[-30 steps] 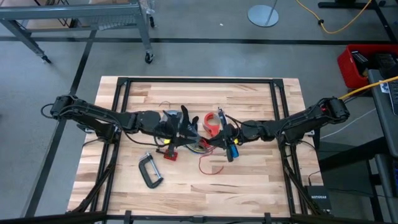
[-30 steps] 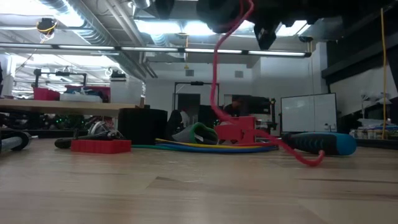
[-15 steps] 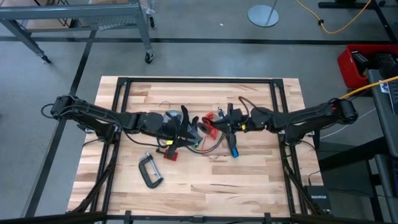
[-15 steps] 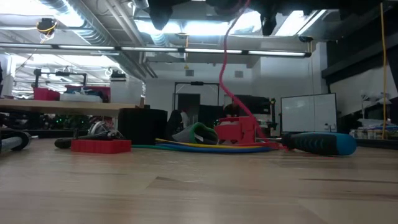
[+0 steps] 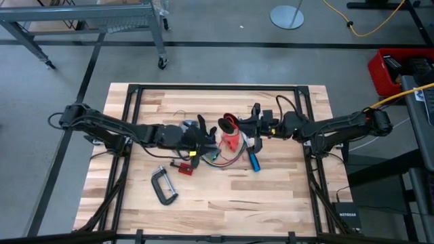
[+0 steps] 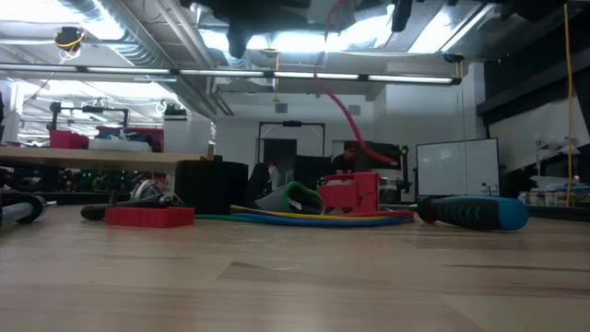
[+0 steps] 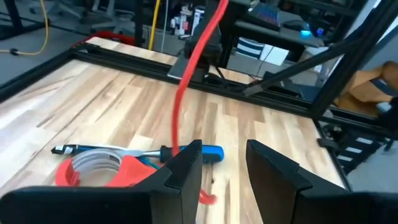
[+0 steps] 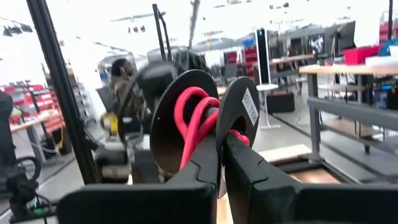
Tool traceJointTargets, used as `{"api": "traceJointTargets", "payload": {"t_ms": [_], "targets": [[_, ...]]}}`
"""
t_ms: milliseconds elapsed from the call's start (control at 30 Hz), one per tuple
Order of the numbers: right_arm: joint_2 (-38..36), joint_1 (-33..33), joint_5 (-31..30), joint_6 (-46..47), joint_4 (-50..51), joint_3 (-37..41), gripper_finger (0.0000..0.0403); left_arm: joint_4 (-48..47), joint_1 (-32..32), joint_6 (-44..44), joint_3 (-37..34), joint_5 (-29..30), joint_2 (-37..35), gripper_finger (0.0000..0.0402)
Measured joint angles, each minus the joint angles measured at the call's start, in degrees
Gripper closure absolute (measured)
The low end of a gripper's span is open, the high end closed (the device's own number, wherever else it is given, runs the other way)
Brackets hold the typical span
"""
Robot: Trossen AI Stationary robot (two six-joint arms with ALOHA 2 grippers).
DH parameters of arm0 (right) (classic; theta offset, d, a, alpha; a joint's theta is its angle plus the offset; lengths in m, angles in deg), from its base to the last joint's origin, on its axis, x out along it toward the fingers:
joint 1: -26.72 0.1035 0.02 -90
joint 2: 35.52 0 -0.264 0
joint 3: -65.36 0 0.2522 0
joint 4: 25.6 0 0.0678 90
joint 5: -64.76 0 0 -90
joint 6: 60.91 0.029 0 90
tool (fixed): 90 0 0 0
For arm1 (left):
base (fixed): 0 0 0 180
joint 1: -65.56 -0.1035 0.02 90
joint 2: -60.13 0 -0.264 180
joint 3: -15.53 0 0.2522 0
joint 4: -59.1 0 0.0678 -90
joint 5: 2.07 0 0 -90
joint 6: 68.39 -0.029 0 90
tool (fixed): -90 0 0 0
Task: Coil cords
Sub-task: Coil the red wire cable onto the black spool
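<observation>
Right gripper (image 8: 221,140), pinched on the red cord's black spool, lifts it at three o'clock of the spread-fingered left gripper (image 7: 224,165), presumably keeping slack taut.

One camera looks straight down on the table (image 5: 285,196), one level across it, two ride the wrists close in (all share the red cord (image 7: 186,81)).

The right gripper (image 5: 256,122) now sits closer to the table's far edge than a second ago, its fingers pressed together on the red cord's black spool. The cord, which earlier trailed in a loop across the table beside the screwdriver (image 5: 253,161), is now lifted clear and hangs slanting.
</observation>
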Motion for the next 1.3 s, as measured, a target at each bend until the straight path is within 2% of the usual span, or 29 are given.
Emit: {"api": "traceJointTargets", "payload": {"t_ms": [233,667,1133,1300], "targets": [[-0.02,0.00,0.00,-0.22,-1.19,0.00,0.0391,7.37,-0.05,-2.55,0.00,0.32,6.26,0.0284],[-0.02,0.00,0.04,-0.33,-2.14,0.00,0.0391,11.00,-0.17,-0.47,-0.02,2.00,12.74,0.0286],[-0.02,0.02,0.07,-0.31,-1.61,0.00,0.0392,11.02,-0.17,-0.49,-0.02,2.72,12.89,0.0379],[-0.10,0.02,1.51,-0.26,-0.55,0.00,0.0392,9.81,-0.17,1.54,-0.02,7.14,12.89,0.0395]]}}
